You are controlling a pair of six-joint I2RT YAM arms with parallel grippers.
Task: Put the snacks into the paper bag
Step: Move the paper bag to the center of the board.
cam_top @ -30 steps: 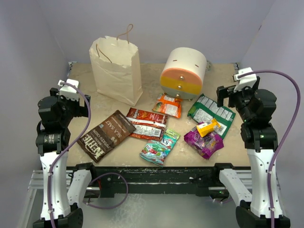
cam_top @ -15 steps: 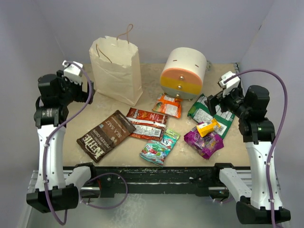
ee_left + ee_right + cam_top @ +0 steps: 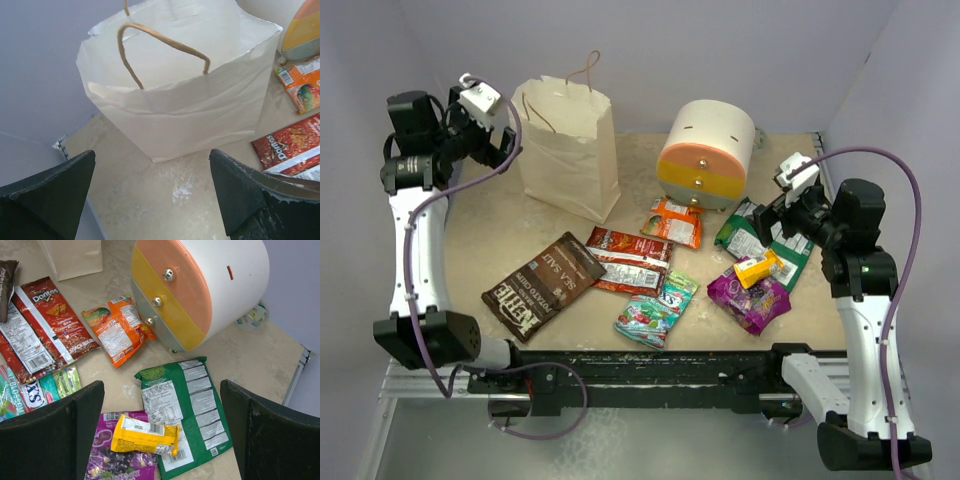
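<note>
The left tool (image 3: 160, 200) is spread wide and holds nothing. It is raised over the far left corner of the worktop (image 3: 480, 250) and points at the paper bag (image 3: 175, 100). The bag stands upright there with its mouth open and a twine handle arching above the rim. What shows of its inside holds no packet. From that pose, this arm seems set to steady the bag or hold it open, not to fetch anything.

The right tool (image 3: 160, 440) is also wide and empty, hovering near the right edge. Below it, the yellow-orange packet (image 3: 145, 437) lies on top of the purple packet (image 3: 107, 465) and overlaps the edge of the green-white packet (image 3: 185, 415). The yellow-orange packet is uppermost, so it looks like the easiest first pick.

Farther out, the orange packet (image 3: 115, 332) rests against the foot of the round drawer unit (image 3: 200, 285). The red Doritos packet (image 3: 50, 320) and the teal candy packet (image 3: 30, 390) lie mid-worktop. The brown Kettle chip bag (image 3: 545, 285) lies toward the near left. All seven snacks are outside the bag.
</note>
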